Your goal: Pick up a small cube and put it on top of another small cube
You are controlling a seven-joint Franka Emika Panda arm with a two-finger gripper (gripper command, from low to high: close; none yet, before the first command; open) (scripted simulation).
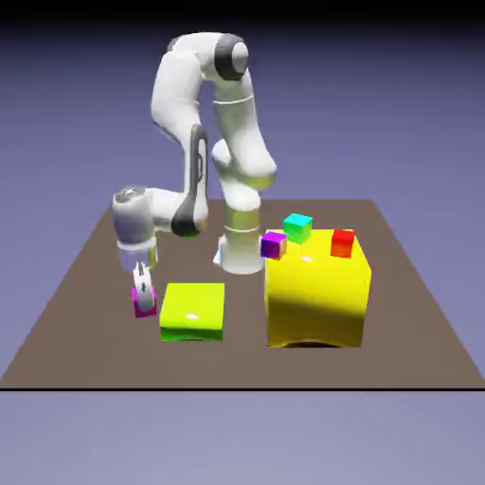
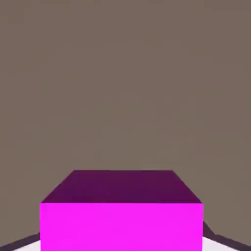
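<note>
The small magenta-pink cube rests on the brown table at the exterior view's left, just left of the lime-green block. My gripper points straight down over it, its fingers shut on the cube's sides. In the hand view the magenta cube fills the bottom middle, large, and hides the fingertips. Other small cubes stand on the big yellow block: a violet-purple one at its near-left corner, a teal-green one behind it, and a red one to the right.
A flat lime-green block lies right beside the gripper. The tall yellow block stands further to the exterior view's right. The robot's base rises behind them. Bare brown table fills the rest of the hand view.
</note>
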